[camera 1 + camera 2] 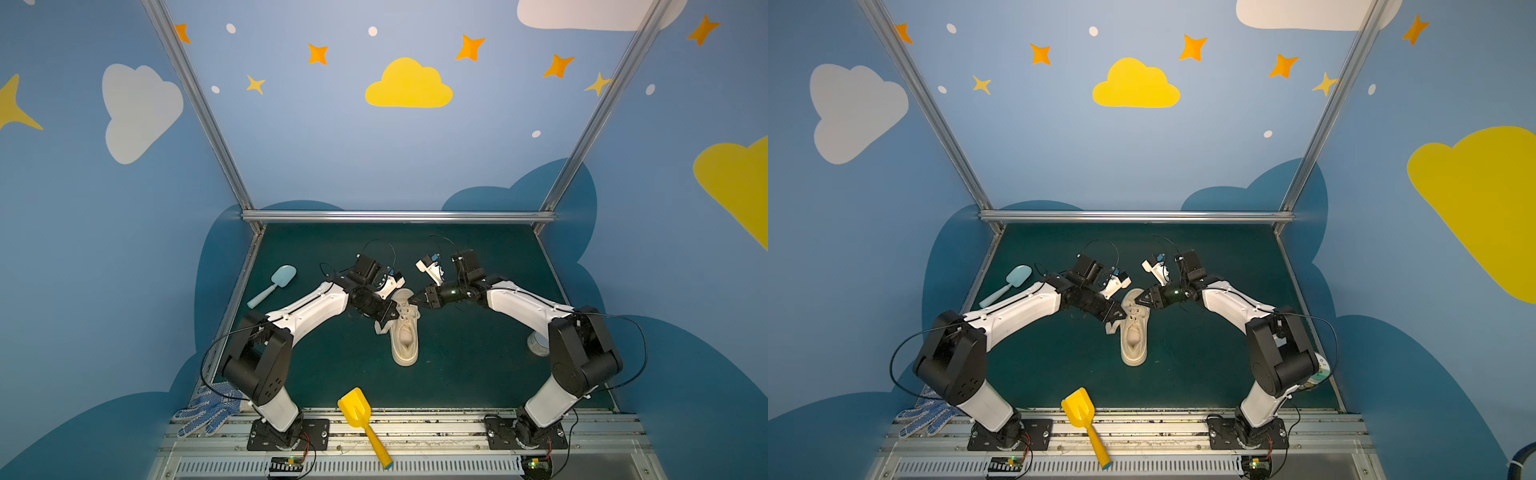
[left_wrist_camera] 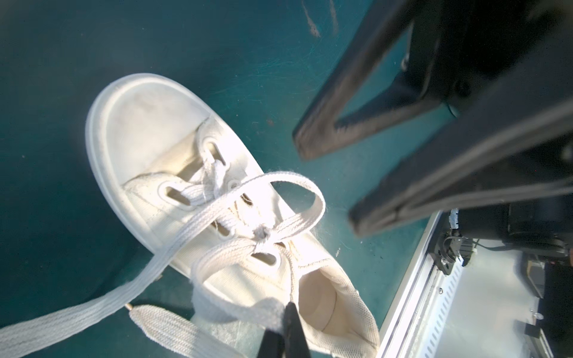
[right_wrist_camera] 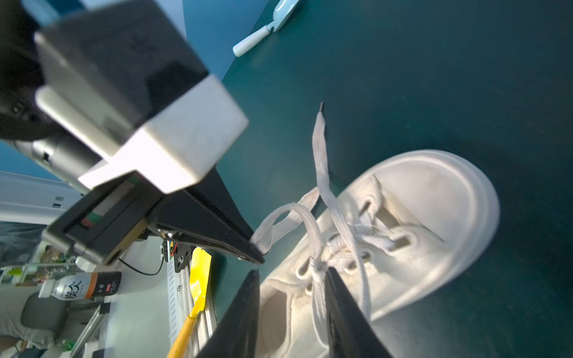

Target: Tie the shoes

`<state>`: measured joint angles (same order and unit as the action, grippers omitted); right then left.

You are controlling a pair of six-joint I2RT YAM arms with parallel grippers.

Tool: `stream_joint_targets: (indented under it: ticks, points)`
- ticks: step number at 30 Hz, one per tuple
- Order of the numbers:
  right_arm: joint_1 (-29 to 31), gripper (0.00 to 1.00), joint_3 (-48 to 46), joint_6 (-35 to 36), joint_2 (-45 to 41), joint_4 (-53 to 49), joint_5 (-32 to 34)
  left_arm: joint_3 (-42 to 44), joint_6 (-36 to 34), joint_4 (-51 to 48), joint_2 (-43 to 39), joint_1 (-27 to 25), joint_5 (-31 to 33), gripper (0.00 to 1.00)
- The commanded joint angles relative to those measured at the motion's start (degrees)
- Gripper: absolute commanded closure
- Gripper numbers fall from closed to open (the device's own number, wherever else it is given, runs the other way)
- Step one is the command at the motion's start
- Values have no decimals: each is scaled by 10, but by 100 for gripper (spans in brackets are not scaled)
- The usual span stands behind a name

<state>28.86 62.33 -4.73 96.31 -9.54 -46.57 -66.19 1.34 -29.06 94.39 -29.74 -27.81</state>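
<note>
At the near left corner a knitted white glove [image 1: 208,409] with blue dots is lying limp, partly off the dark green mat [image 1: 478,374]. Further back, a smooth pale-blue plastic scoop [image 1: 274,284] with a rounded blade is resting flat. The left gripper [image 2: 286,305] is pinching its thin black tips tight on a loop of the laces [image 2: 235,198] (flat, woven cream tape, frayed where the strands cross), just beside the sneaker's collar. The sneaker [image 1: 405,336] is sitting upright in the middle of the mat between the two grippers, its rounded, rubbery toe cap pointing at the back wall [image 1: 374,166] and its thick pale sole down; its canvas upper is showing a coarse weave in the left wrist view. In front of it a glossy yellow toy shovel [image 1: 363,424] with a squared blade is lying across the ridged metal rail [image 1: 415,428]. The right gripper [image 3: 293,270] is hovering over the eyelets with its wedge-shaped black fingers [image 3: 347,316] standing partly apart, one lace strand running between them, gripping nothing. Behind the right arm a pale round roll [image 1: 537,343] is peeking out.
</note>
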Motion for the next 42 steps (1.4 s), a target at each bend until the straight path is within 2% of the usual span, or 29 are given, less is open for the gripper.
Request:
stream_joint_targets:
  ticks: [1,6,11,22,34,37,41,42]
  points:
    - [9,65,5,28,21,21,-4,11,-13,-8,-28,13,-32,97]
    - [19,65,4,30,39,47,-24,31,-9,30,-42,25,-75,97]
    - [25,65,3,31,52,62,-31,41,-9,31,-46,38,-88,97]
    - [44,69,36,47,93,54,-49,45,-1,42,-50,42,-94,97]
    - [52,69,66,49,125,55,-67,48,0,37,-52,46,-97,97]
    - [52,79,67,46,124,57,-63,48,2,38,-53,46,-97,97]
    - [51,100,69,45,116,45,-44,48,5,39,-50,46,-96,97]
    - [50,100,64,44,110,47,-35,49,6,40,-48,47,-95,97]
